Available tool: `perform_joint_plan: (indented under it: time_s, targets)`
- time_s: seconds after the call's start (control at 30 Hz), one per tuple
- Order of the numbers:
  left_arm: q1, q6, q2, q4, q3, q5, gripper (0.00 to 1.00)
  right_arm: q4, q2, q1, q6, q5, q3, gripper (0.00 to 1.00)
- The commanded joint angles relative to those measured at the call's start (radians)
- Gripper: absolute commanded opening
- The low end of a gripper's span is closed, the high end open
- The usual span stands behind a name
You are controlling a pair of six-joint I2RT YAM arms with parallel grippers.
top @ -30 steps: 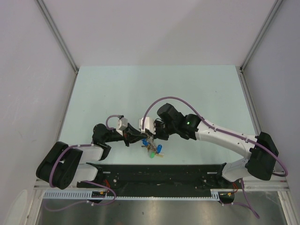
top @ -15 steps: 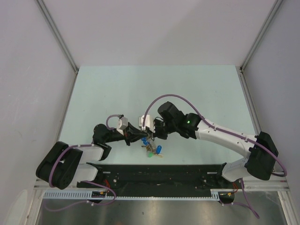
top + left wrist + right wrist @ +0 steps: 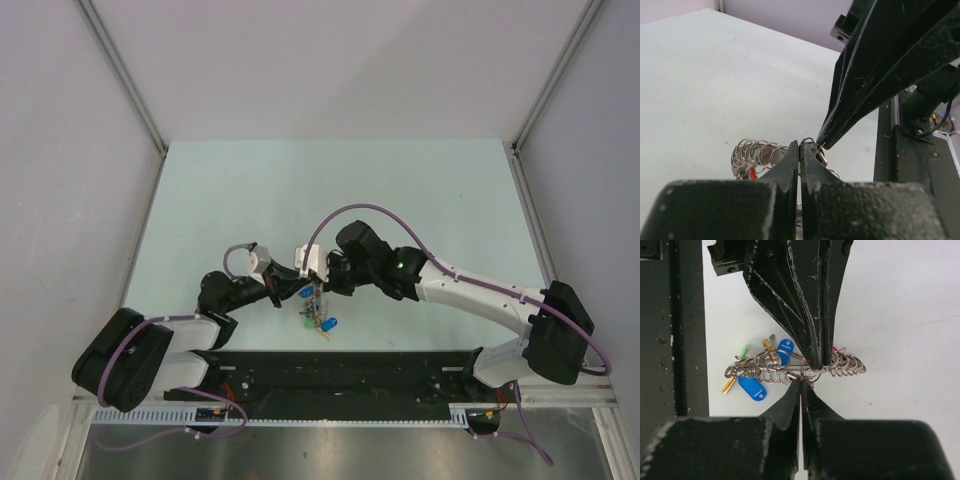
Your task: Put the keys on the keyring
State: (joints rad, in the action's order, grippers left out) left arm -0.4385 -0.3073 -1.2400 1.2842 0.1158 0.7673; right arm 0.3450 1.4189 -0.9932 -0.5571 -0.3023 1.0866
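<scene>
The keyring (image 3: 840, 366) is a thin silver wire threaded with several small split rings, seen edge-on between the two grippers. Keys with blue (image 3: 752, 388), green (image 3: 743, 350) and yellow heads bunch at its left end, and a red head (image 3: 752, 173) shows behind the rings (image 3: 755, 152). My left gripper (image 3: 817, 365) is shut, its tips pinching the wire from the far side. My right gripper (image 3: 801, 381) is shut tip to tip against it, on a small ring at the wire. From above, the bundle (image 3: 318, 316) hangs under both grippers, left (image 3: 303, 294) and right (image 3: 322, 287).
The pale green table (image 3: 400, 190) stretches behind the arms between white walls. A black base rail (image 3: 340, 365) runs along the near edge just below the bundle, and shows as a dark bar (image 3: 687, 330) in the right wrist view.
Both grippers stayed shut and shifted slightly forward together. The key bundle moved with them and now hangs in a narrower bunch.
</scene>
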Motion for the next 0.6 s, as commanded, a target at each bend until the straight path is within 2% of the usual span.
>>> perform_joint_plan:
  time_s: [0.0, 0.07, 0.1, 0.17, 0.3, 0.53, 0.57]
  targets:
    - [-0.042, -0.023, 0.031, 0.443, -0.01, -0.212, 0.0, -0.082, -0.038, -0.025, 0.059, 0.025, -0.048, 0.0]
    - [-0.071, -0.038, 0.036, 0.443, -0.008, -0.258, 0.0, -0.11, -0.038, -0.032, 0.083, 0.034, -0.076, 0.0]
    - [-0.11, -0.05, 0.046, 0.443, -0.016, -0.354, 0.0, -0.177, -0.047, -0.035, 0.109, 0.031, -0.105, 0.0]
    - [-0.134, -0.055, 0.056, 0.443, -0.027, -0.446, 0.0, -0.216, -0.044, -0.039, 0.138, 0.075, -0.123, 0.0]
    - [-0.206, -0.058, 0.063, 0.443, -0.038, -0.572, 0.0, -0.28, -0.052, -0.041, 0.164, 0.092, -0.157, 0.0]
    - [-0.243, -0.087, 0.066, 0.441, -0.044, -0.628, 0.01, -0.299, -0.076, -0.041, 0.149, 0.169, -0.171, 0.0]
    - [-0.243, -0.087, 0.079, 0.441, -0.047, -0.634, 0.14, -0.282, -0.086, -0.041, 0.138, 0.169, -0.172, 0.0]
